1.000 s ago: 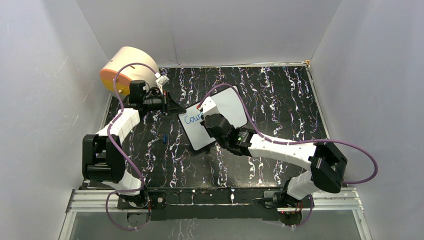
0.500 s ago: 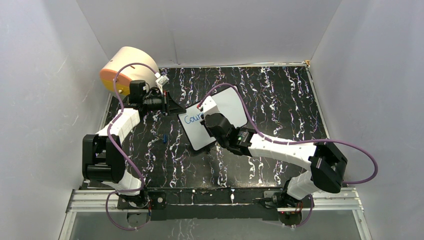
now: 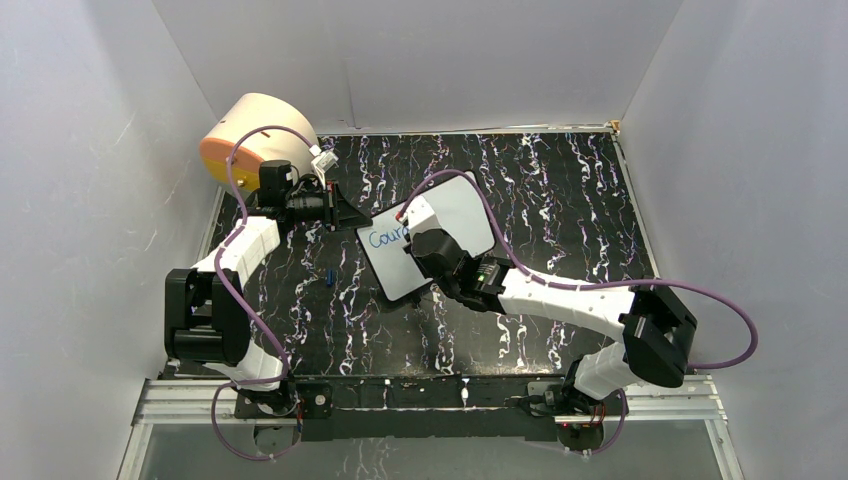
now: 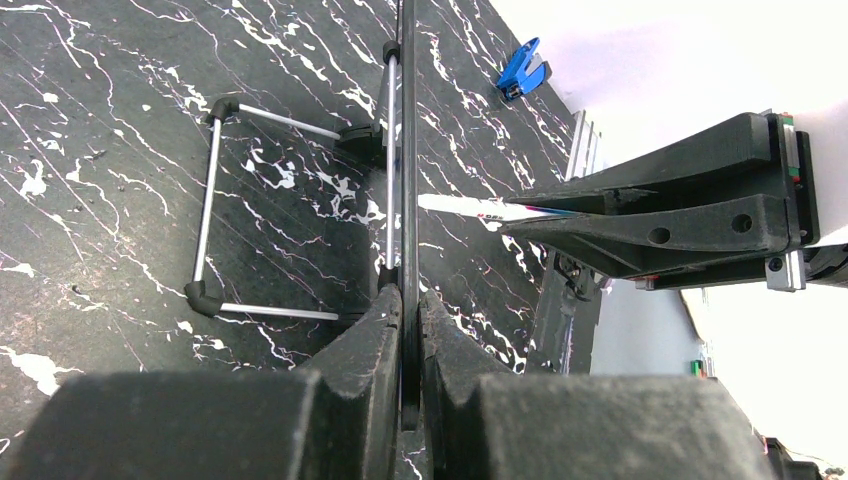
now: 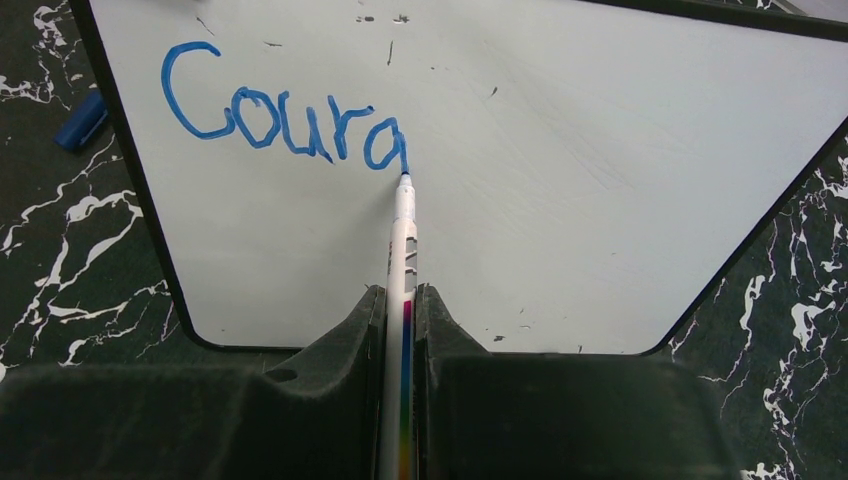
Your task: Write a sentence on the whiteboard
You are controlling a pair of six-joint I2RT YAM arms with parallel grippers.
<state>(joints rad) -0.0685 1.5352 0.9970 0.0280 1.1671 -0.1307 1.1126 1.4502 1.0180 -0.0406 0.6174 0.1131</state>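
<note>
The whiteboard (image 3: 470, 215) lies tilted on the black marbled table; it fills the right wrist view (image 5: 560, 200). Blue handwriting (image 5: 285, 115) on it reads "Coura"; it also shows in the top view (image 3: 383, 238). My right gripper (image 5: 400, 300) is shut on a white marker (image 5: 403, 240) whose blue tip touches the board at the end of the last letter. In the top view the right gripper (image 3: 412, 232) covers the board's middle. My left gripper (image 4: 405, 305) is shut on the whiteboard's black edge (image 4: 407, 150), seen edge-on; in the top view it (image 3: 352, 215) is at the board's left corner.
A cream-and-orange drum (image 3: 255, 135) stands at the back left. A blue marker cap (image 3: 329, 275) lies on the table left of the board, also in the right wrist view (image 5: 82, 120). A wire stand (image 4: 215, 205) sits behind the board.
The right gripper has shifted slightly rightwards along the board with the marker. The left arm and the board have not moved.
</note>
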